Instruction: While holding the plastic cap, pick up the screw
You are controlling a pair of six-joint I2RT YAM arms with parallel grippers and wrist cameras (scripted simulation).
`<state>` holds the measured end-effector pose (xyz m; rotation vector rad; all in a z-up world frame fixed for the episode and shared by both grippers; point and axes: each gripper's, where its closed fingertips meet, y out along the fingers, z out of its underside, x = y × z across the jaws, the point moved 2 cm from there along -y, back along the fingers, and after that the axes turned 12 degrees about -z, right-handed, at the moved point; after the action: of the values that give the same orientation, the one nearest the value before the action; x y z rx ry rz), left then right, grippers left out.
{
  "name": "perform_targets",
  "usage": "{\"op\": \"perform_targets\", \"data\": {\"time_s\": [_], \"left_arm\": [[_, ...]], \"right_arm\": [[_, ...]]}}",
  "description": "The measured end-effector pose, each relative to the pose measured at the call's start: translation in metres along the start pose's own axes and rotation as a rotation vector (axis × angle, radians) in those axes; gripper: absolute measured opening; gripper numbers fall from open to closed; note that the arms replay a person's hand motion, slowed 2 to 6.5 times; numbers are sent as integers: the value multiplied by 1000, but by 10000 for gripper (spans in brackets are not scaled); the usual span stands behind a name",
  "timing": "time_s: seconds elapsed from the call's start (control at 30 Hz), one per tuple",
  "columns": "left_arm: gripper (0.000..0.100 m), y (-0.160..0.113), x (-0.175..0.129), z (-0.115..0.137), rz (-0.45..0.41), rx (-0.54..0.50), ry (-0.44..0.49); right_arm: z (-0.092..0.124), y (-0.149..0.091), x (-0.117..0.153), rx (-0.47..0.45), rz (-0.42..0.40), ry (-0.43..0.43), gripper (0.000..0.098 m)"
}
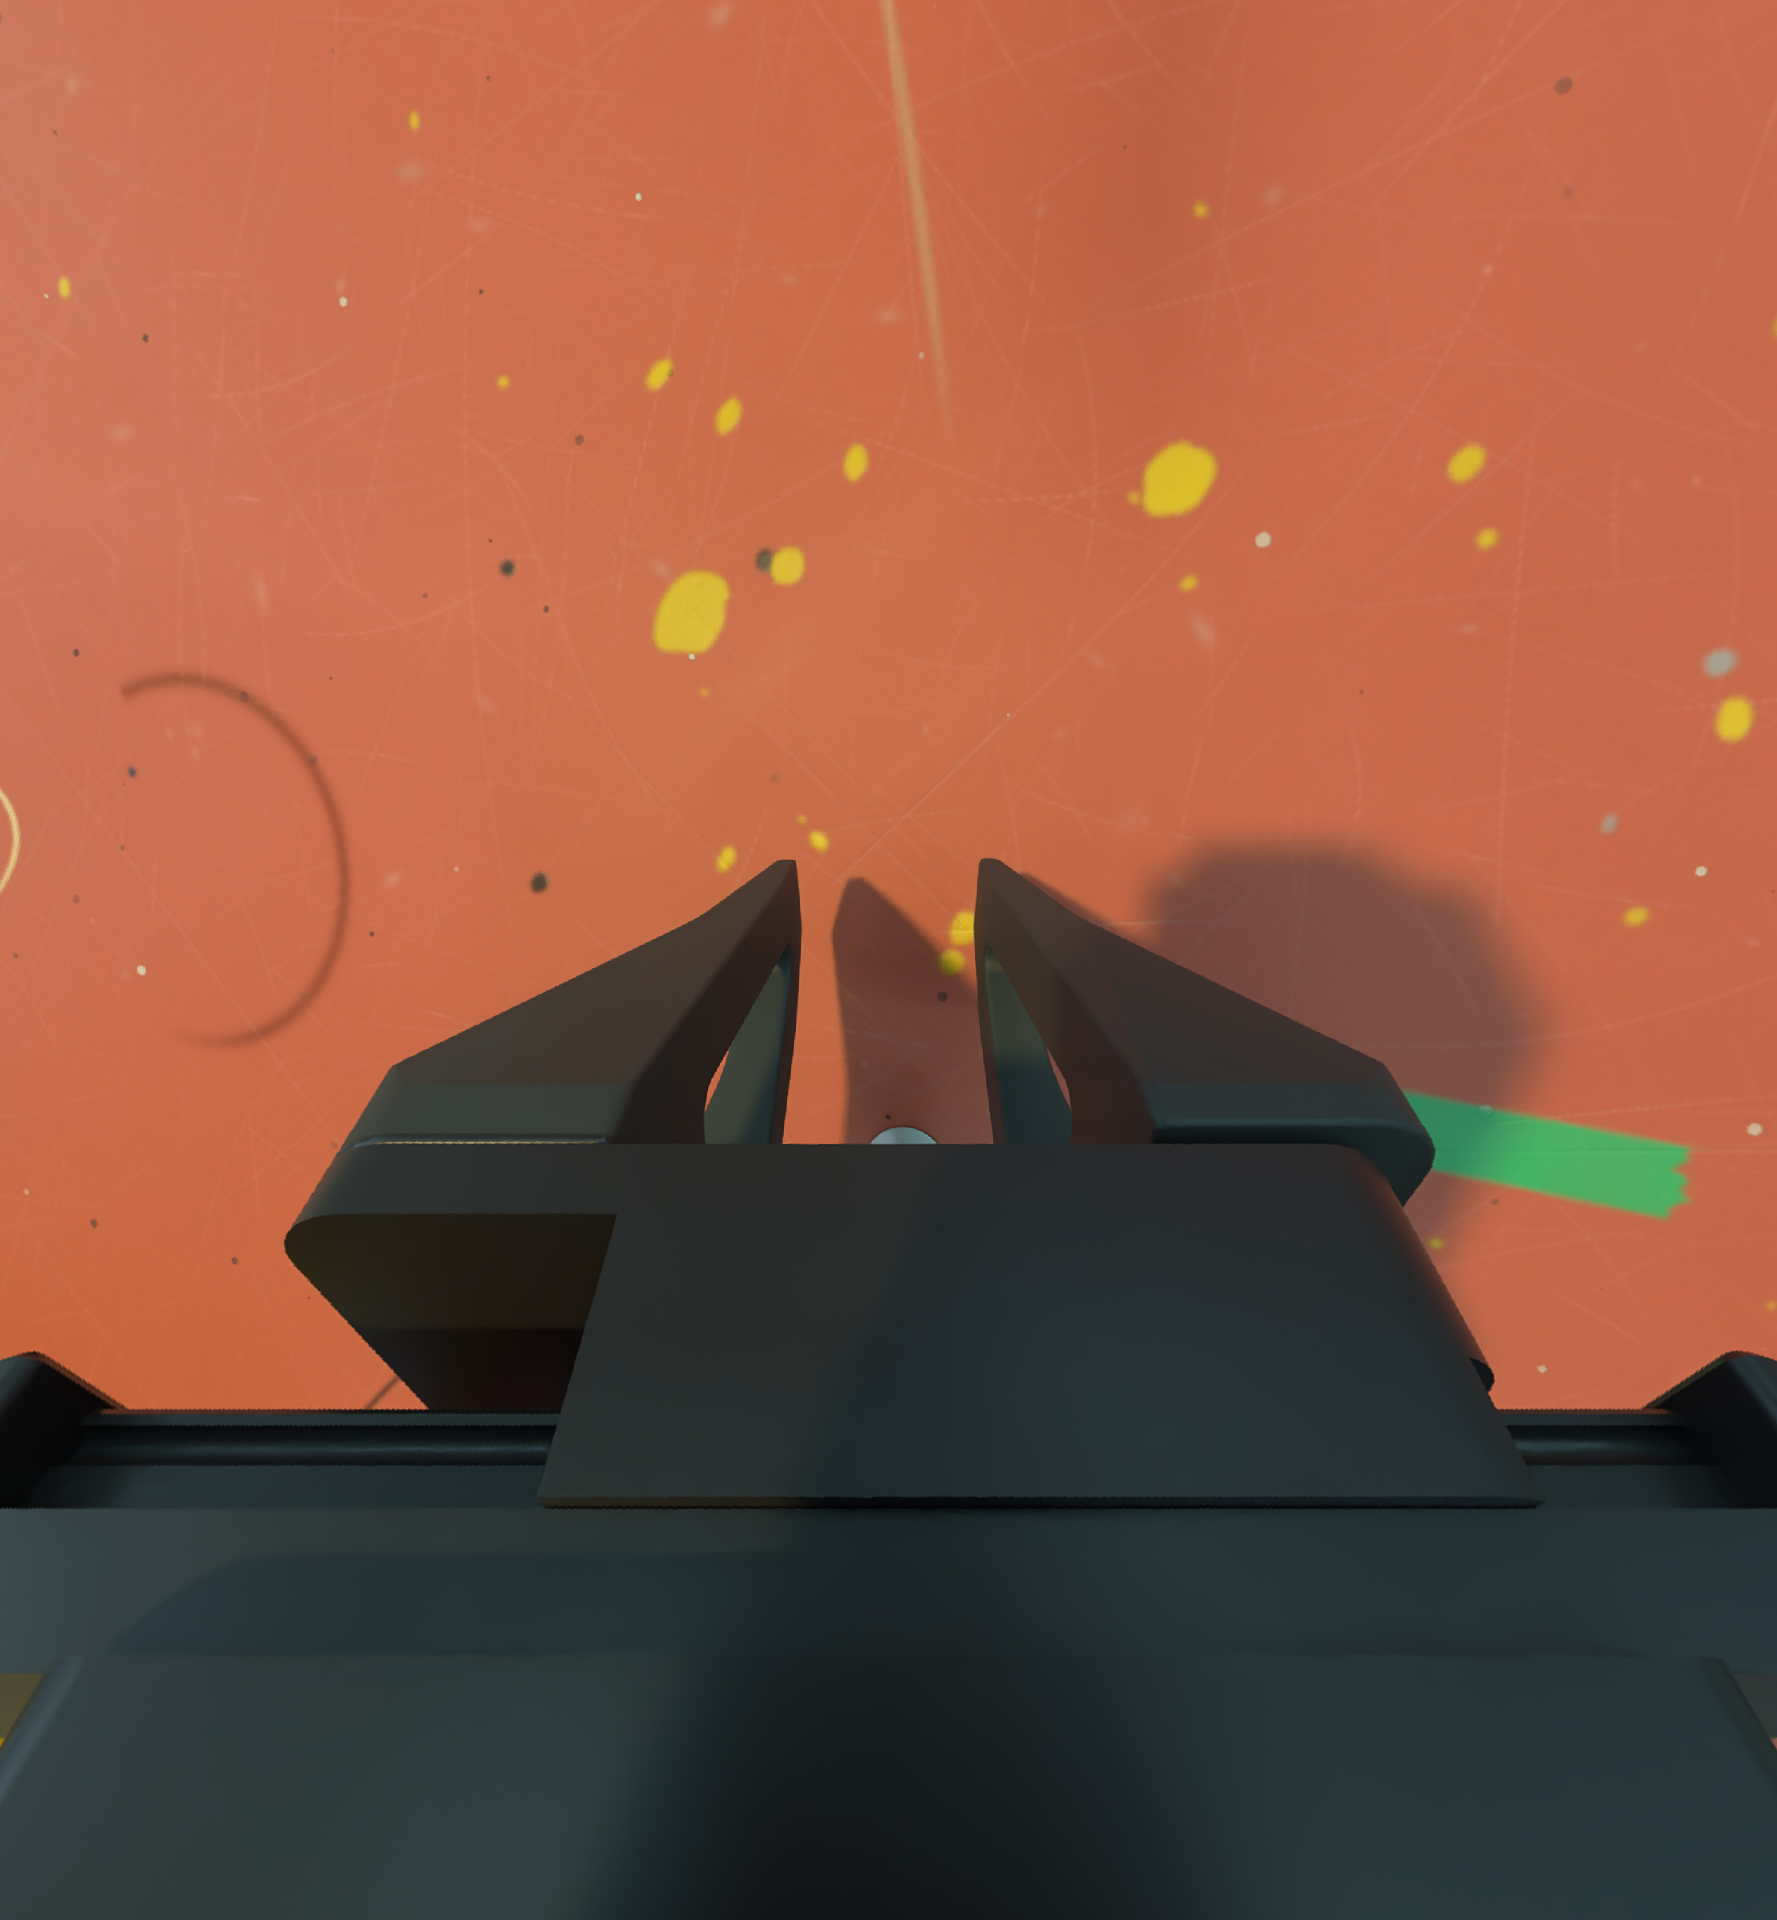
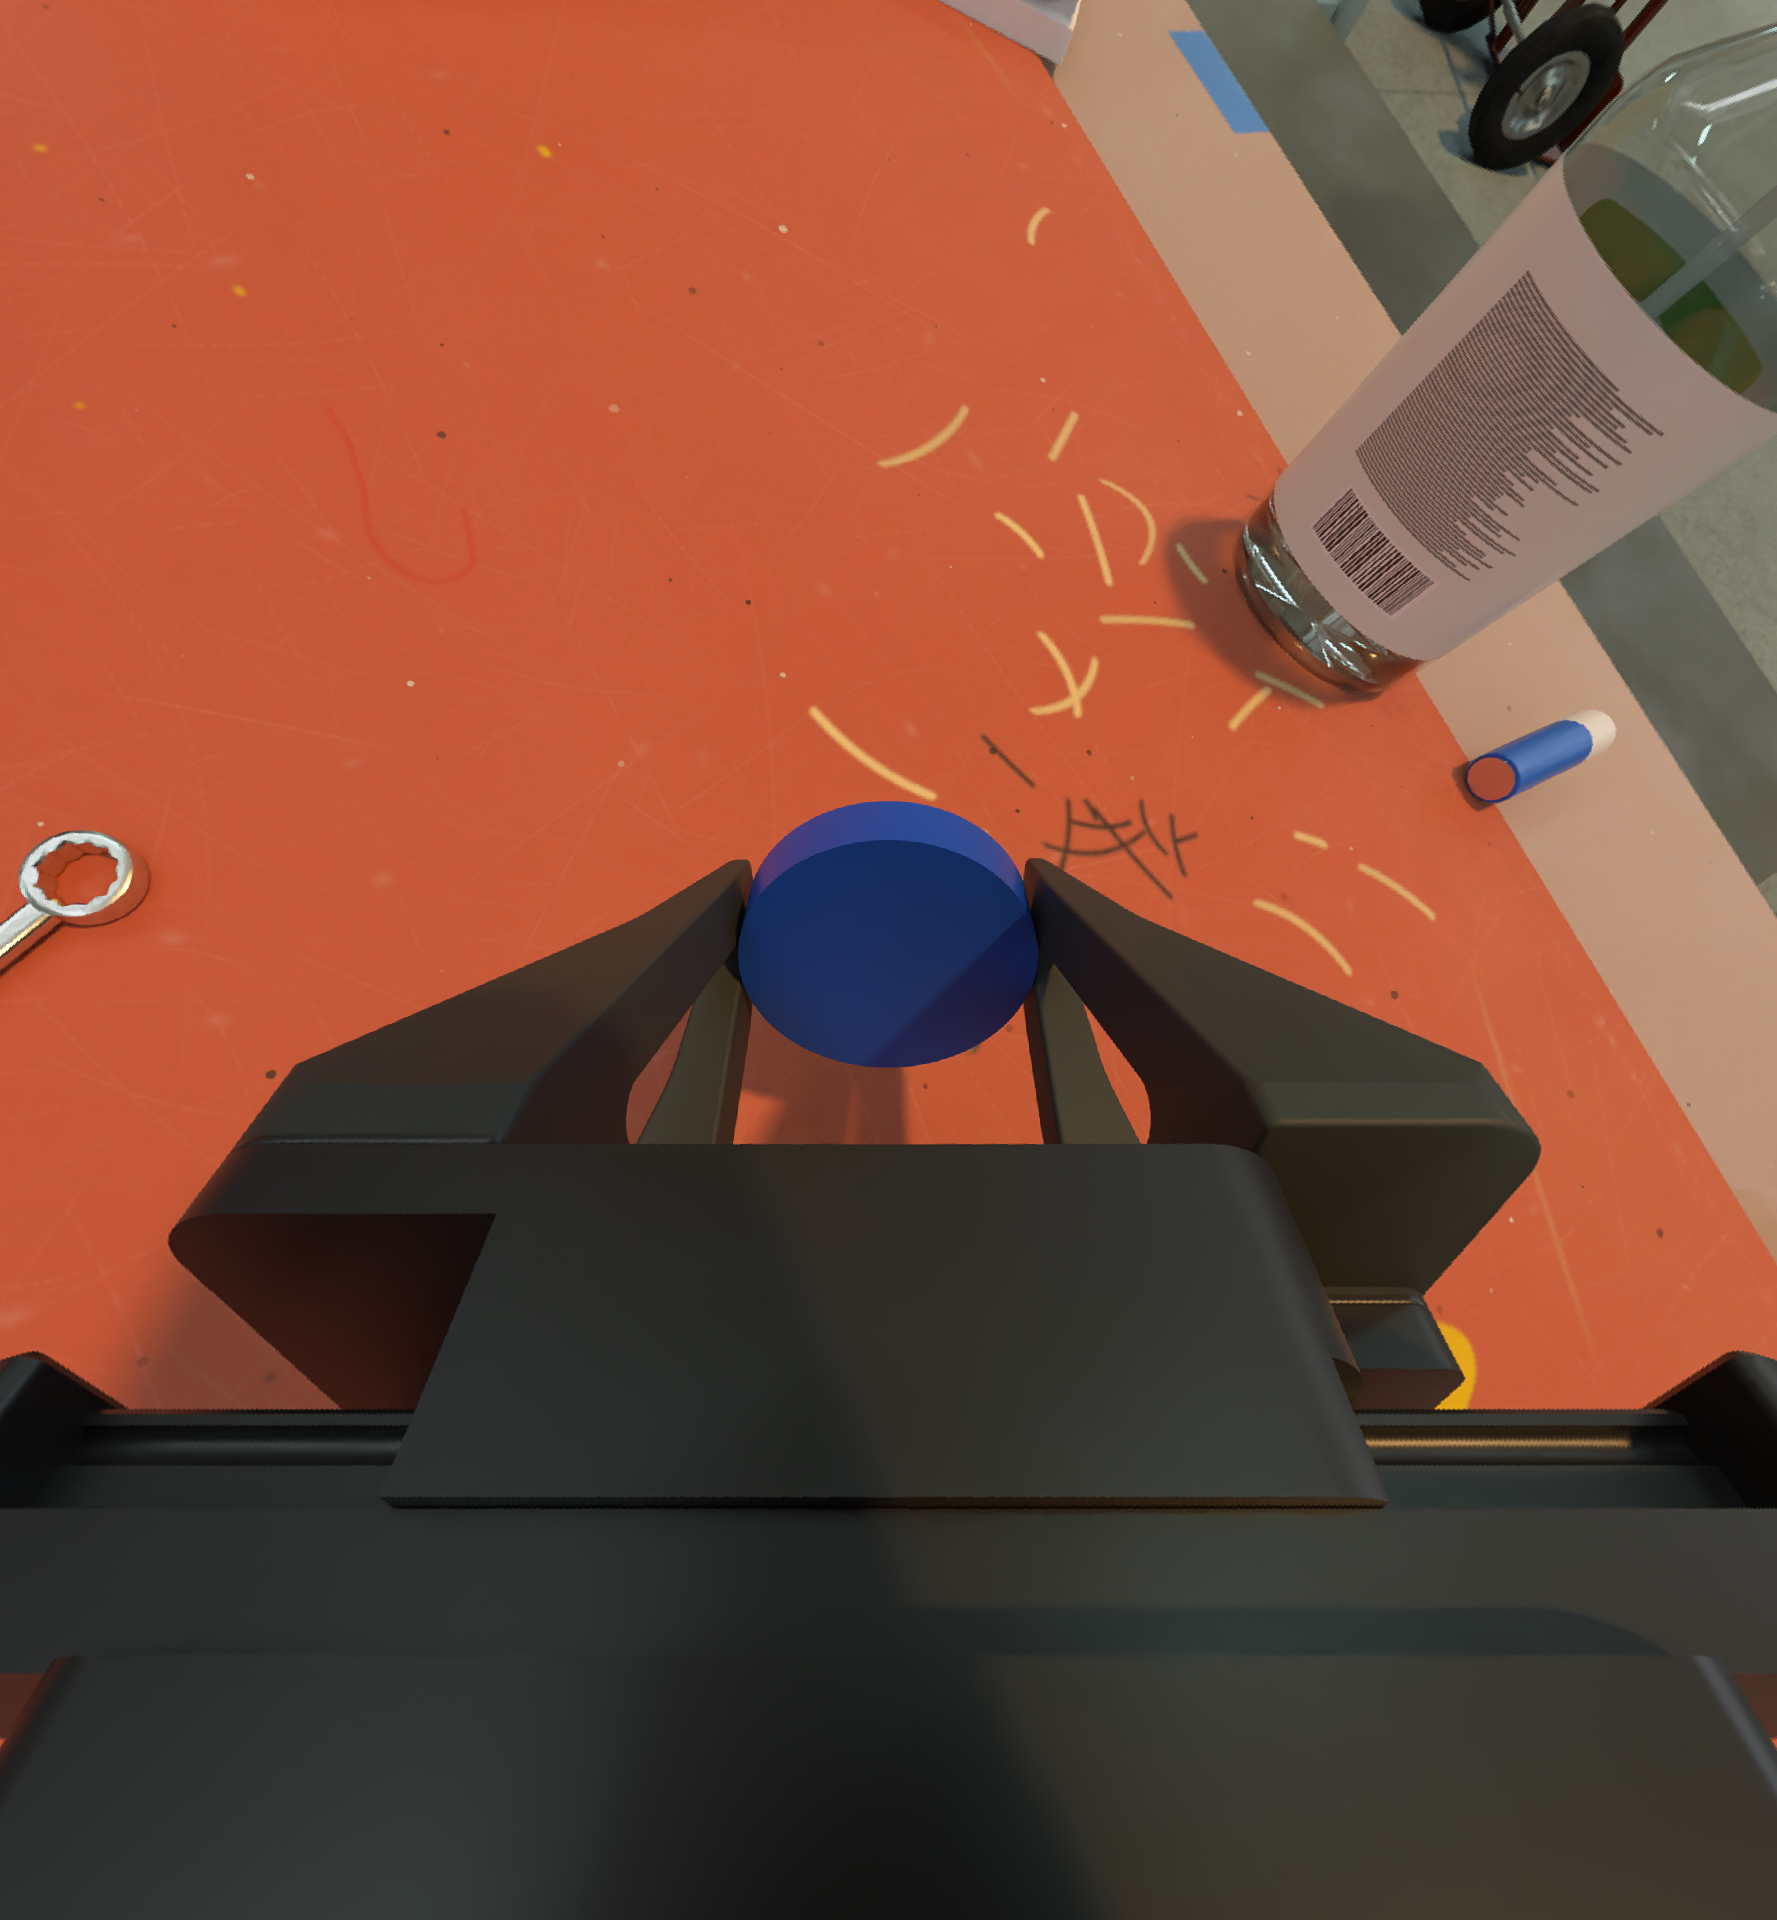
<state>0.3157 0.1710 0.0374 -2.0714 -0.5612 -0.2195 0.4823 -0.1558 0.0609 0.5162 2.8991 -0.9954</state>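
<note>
Blue round plastic cap (image 2: 886, 935) clenched in right pincer (image 2: 886, 883), left pincer (image 1: 888, 868) parted, empty.

Each hand (image 1: 888, 868) (image 2: 888, 868) is matte black, with two tapered, hollow-sided fingers on a flat rail.

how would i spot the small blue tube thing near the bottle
Start at the orange mat and follow its right edge to the pale strip where the clear plastic bottle with a white label stands. Just nearer the camera than the bottle's base lies a short blue cylinder on its side. Unlike the flat blue cap in the jaws, it is slim, with one pale end.
</note>
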Motion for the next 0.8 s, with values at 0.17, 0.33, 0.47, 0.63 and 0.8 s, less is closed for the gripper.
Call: {"op": "perform_targets", "data": {"time_s": [0.17,0.33,0.47,0.63,0.8], "left_arm": [[291,0,3,-1,-10,-7,-2],[296,-1,8,-3,-39,-26,-5],[296,-4,11,-5,-63,-48,-9],[296,-8,12,-6,-84,-59,-10],[295,-10,14,-6,-106,-74,-15]], "right_arm": [[0,0,0,1,1,0,428],[2,-1,-1,4,6,3,428],[3,-1,-3,5,10,3,428],[3,-2,-4,8,15,3,428],[3,-2,-5,8,22,-2,428]]}}
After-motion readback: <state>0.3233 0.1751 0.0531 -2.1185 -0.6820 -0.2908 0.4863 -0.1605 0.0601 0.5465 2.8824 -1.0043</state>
